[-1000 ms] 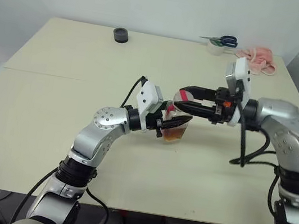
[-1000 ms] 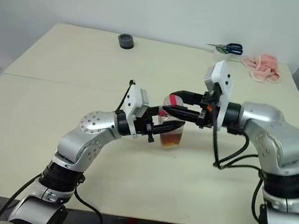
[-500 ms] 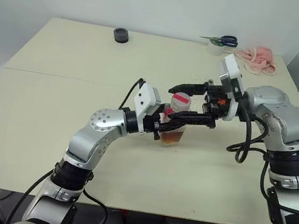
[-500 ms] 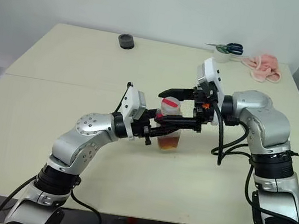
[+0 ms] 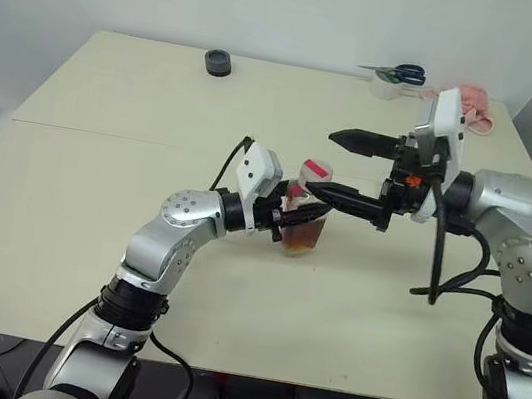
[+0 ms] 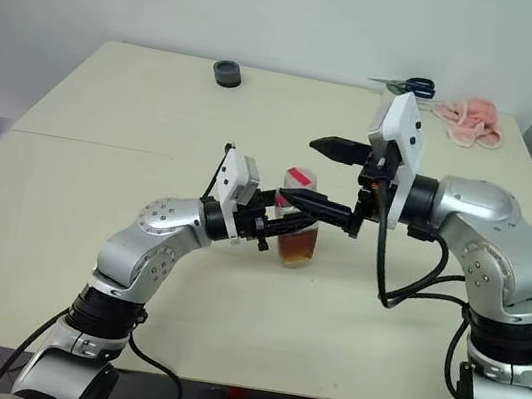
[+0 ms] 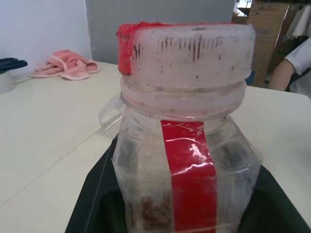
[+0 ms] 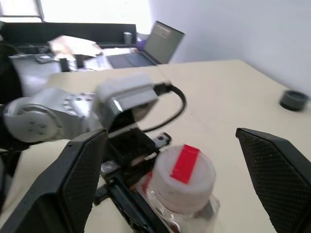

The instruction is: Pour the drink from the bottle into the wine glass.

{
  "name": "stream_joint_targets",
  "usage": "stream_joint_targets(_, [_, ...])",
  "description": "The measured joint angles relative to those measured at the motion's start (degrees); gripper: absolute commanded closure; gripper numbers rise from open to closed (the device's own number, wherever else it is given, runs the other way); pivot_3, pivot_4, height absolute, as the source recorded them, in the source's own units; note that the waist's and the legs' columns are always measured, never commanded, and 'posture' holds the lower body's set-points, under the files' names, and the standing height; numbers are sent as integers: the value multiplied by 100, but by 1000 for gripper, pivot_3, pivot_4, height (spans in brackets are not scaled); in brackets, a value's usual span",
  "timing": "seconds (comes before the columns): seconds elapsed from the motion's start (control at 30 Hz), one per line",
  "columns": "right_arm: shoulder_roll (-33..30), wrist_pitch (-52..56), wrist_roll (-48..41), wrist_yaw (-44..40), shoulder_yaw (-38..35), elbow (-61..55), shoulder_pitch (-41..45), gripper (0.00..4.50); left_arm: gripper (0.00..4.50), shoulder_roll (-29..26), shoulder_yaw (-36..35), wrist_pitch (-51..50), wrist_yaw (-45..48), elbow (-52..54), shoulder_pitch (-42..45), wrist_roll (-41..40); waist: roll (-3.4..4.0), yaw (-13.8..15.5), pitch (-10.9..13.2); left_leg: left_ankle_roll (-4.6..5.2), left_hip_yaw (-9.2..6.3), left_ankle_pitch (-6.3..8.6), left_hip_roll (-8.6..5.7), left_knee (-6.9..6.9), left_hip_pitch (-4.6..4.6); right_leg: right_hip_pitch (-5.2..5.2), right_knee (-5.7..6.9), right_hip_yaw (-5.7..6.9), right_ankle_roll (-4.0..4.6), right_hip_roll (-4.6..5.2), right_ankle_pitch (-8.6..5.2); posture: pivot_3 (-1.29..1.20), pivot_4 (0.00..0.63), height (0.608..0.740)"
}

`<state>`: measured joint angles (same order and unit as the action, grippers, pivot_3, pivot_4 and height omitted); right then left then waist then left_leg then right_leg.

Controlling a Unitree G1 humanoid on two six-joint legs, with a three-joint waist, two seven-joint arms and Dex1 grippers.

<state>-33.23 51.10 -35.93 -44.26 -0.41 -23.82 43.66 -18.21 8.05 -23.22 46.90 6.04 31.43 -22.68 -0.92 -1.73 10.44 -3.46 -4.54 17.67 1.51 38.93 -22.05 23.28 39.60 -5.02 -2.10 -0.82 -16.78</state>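
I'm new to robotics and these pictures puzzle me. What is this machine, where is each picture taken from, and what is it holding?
It is a humanoid robot with two arms, each ending in a gripper of two black fingers. Two pictures come from cameras in its head, looking down over a pale table. The other two come from cameras on its wrists, looking along the fingers.

The left gripper is shut on the bottle, which holds brown drink and has its cap on. The right gripper is open, one finger above the cap and one beside it.

At the table's far edge lie a black round lid, scissors and a pink cloth.
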Motion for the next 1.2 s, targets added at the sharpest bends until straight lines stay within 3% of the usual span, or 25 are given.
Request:
stream_joint_targets(0.23, [372, 424, 76, 1081, 70, -415, -16, 0, 2713, 50, 1, 1, -5, -5, 17, 1, 0, -3, 0, 0, 2, -1, -1, 0, 1, 0, 0, -2, 0, -3, 0, 0, 150, 740])
stream_joint_targets(0.53, [468, 372, 433, 1308, 516, -94, -47, 0, 2713, 48, 0, 1, -22, -2, 15, 8, 0, -8, 0, 1, 3, -1, -4, 0, 1, 0, -1, -1, 0, -3, 0, 0, 150, 740])
stream_joint_targets(0.77, [510, 228, 506, 1213, 527, 118, -45, 0, 2713, 35, -1, 0, -135, 12, -23, 15, 0, -8, 0, 1, 3, -1, -3, -1, 1, 0, -4, -2, 0, -3, 0, 0, 150, 740])
stream_joint_targets(1.2, [17, 70, 249, 534, 326, 104, -252, 0, 2713, -5, -1, 4, -129, 17, -87, 16, 0, -6, 0, 2, 4, 0, -5, -1, 0, 0, -4, -1, 0, -4, 0, 0, 150, 740])
